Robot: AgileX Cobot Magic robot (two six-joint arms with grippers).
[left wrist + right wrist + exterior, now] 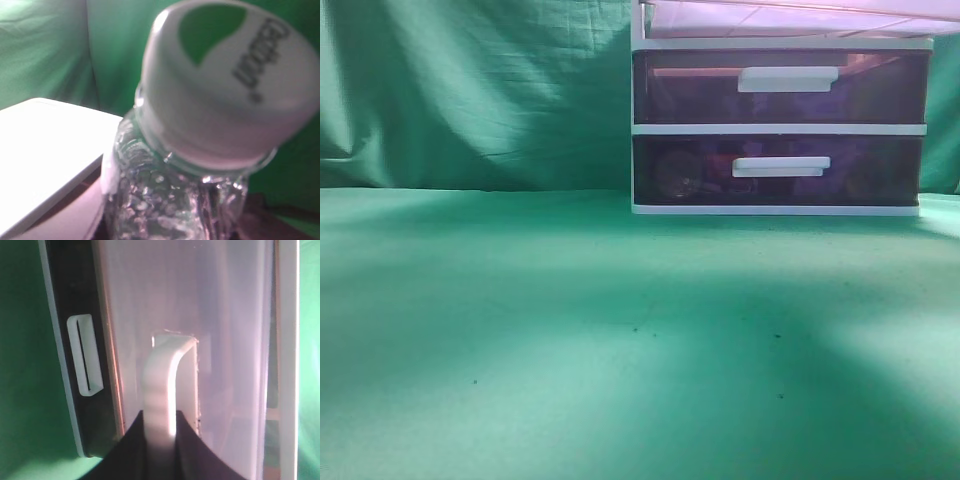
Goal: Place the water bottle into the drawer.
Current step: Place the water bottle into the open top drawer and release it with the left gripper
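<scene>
The clear water bottle (170,200) with a white cap (225,85) fills the left wrist view, close to the camera and tilted. My left gripper (172,231) is shut on the bottle's body; its fingers are mostly hidden behind it. The bottle hangs beside the white top (45,145) of the drawer unit (780,128). The top drawer (790,18) is pulled out. My right gripper (160,440) is shut on that drawer's white handle (162,380). Neither gripper nor the bottle shows in the exterior view.
The unit stands at the back right of the green cloth table (570,330). Its two lower dark drawers (780,165) are shut, with white handles (787,78) and some items dimly seen inside. A green curtain hangs behind.
</scene>
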